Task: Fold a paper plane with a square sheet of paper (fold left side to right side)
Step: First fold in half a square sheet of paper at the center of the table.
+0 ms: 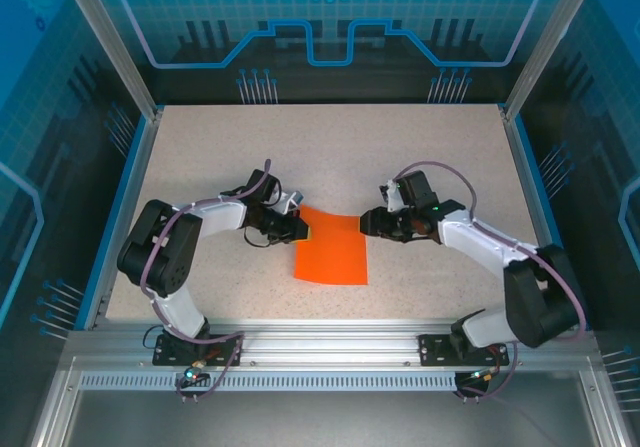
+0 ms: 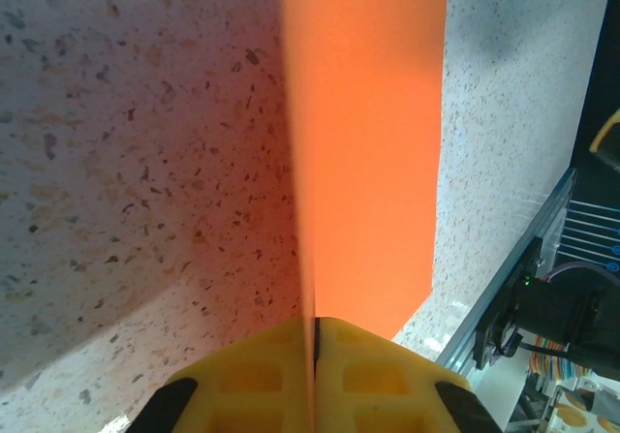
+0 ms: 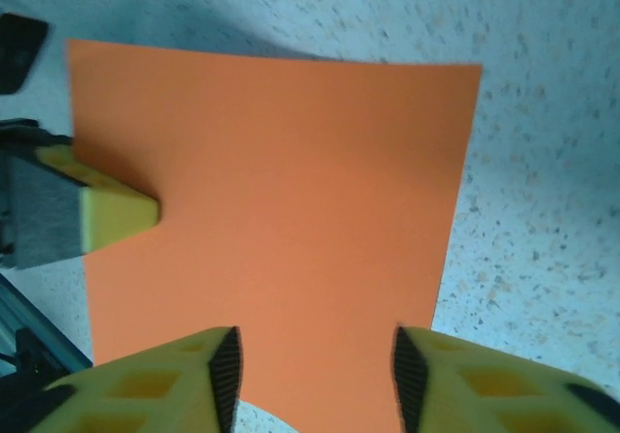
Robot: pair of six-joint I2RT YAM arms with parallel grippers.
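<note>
The square sheet of paper lies mid-counter, slightly toward the near edge. The left claw is clenched on its left edge, a pinch plain in the left wrist view. The right claw stands released astride the right edge, as its wrist view shows. The left-to-right fold seems barely begun. Next, carry the left edge across squarely.

Robot lab cell: alu frame, blue printed walls, speckled table.
</note>
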